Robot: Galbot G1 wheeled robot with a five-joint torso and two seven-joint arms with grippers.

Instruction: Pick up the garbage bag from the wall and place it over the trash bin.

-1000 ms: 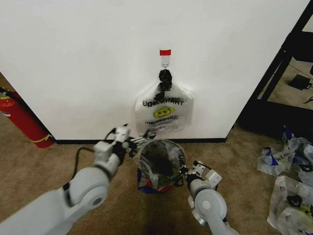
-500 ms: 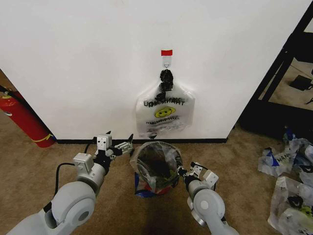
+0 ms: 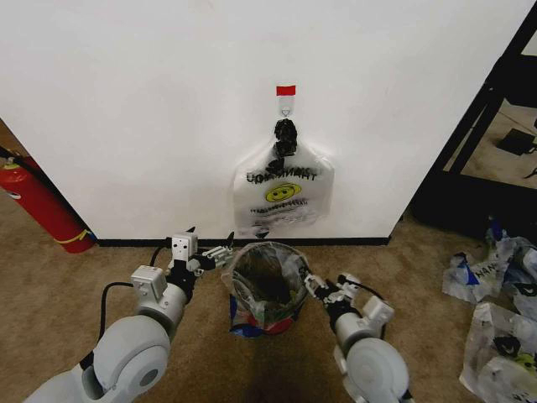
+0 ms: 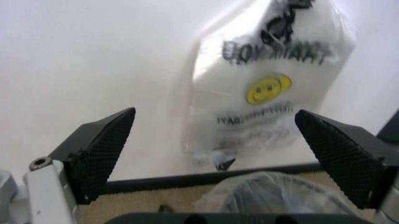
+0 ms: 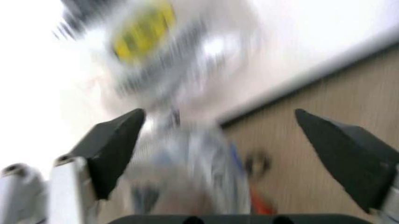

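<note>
From my head camera, the garbage bag [image 3: 267, 284] already lay draped over the trash bin [image 3: 267, 294], its see-through film lining the black mesh and bunched at the rim, with blue patches showing low beside the red base. The bin stood on the carpet just before the wall [image 3: 151, 109], below the white smiley bag [image 3: 284, 195] on its red-topped hook [image 3: 285, 91]. My left gripper [image 3: 220, 250] hovered just beside the rim on my left, my right gripper [image 3: 314, 287] just beside it on my right — neither held the film. I judged the step in hand to be letting go of the seated bag and drawing my grippers away, lightly, since thin plastic tears on mesh and a light bin tips. In the left wrist view, my left gripper [image 4: 218, 154] had its ridged pads [image 4: 103, 148] wide apart with nothing between them, the white bag hanging on the wall ahead and the film-covered rim below. In the right wrist view, my right gripper [image 5: 218, 154] was likewise spread and empty — the lined bin smeared between its jaws.
</note>
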